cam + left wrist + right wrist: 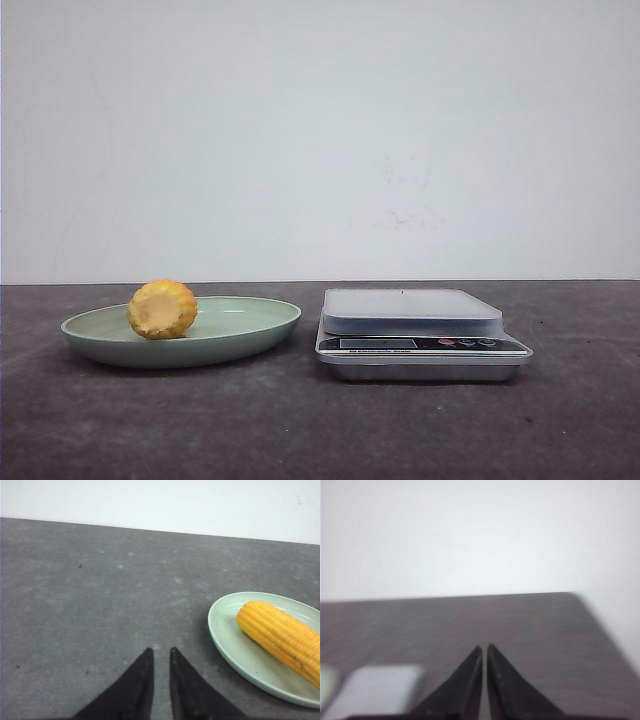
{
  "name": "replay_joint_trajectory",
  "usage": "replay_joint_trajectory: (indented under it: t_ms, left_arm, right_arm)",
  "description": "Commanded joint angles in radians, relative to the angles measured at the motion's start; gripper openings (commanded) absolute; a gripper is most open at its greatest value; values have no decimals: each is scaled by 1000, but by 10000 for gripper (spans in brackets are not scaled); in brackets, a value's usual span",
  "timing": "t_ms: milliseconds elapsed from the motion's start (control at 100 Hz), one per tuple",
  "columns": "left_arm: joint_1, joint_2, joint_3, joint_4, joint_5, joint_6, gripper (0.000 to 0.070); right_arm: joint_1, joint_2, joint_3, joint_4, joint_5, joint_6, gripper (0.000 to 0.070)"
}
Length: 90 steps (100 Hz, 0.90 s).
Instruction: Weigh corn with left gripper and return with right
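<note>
The corn (282, 636) is seen lying in the green plate (235, 650), well apart from the empty left end effector (159, 651), whose fingers are nearly pressed together.

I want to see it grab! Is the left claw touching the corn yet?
Apart. The left wrist view shows bare table between the left gripper and the corn on its plate.

You see a matt, mottled grey worktop (300, 430), a smooth glossy pale-green plate (240, 345), a brushed-metal scale (420, 365), and the corn (282, 637) with its bumpy, slightly shiny kernels.
</note>
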Motion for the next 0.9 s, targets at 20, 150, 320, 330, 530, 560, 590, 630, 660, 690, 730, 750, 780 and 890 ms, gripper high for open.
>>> replay_joint_trajectory:
  t_ms: [20, 150, 320, 330, 530, 560, 590, 630, 660, 690, 730, 750, 780, 890]
  left_arm:
    - [1, -1, -18, -6, 0, 17, 10]
    - [1, -1, -18, -6, 0, 17, 10]
    - [1, -1, -18, -6, 0, 17, 10]
    - [1, -1, -18, -6, 0, 17, 10]
    - [1, -1, -18, -6, 0, 17, 10]
    - [1, -1, -18, -6, 0, 17, 10]
    - [1, -1, -18, -6, 0, 17, 10]
    - [1, -1, -18, -6, 0, 17, 10]
    - [1, -1, -18, -6, 0, 17, 10]
    - [1, -1, -18, -6, 0, 17, 10]
    - [1, -1, -18, -6, 0, 16, 10]
    - [1, -1, -18, -6, 0, 17, 10]
    - [1, -1, -18, -6, 0, 17, 10]
    - [0, -1, -18, -6, 0, 16, 10]
  right_arm:
    - [-119, -23, -115, 132, -53, -19, 10]
    - [-236, -48, -306, 326, -205, -17, 10]
    - [-275, -49, -491, 452, -276, -31, 11]
    - [-275, -49, -500, 455, -276, -32, 11]
    - [-275, -49, -635, 472, -275, -56, 11]
    - [-275, -50, -651, 473, -275, -56, 11]
    - [-275, -54, -665, 472, -275, -57, 11]
    - [-275, -60, -681, 472, -275, -56, 10]
    - [-275, -67, -692, 472, -275, -57, 10]
    - [-275, -75, -700, 470, -275, -57, 10]
    - [-275, -87, -710, 468, -275, -60, 11]
    - [-275, -92, -710, 469, -275, -61, 10]
    - [-275, -92, -710, 483, -275, -63, 10]
    - [-275, -92, -710, 473, -275, -75, 10]
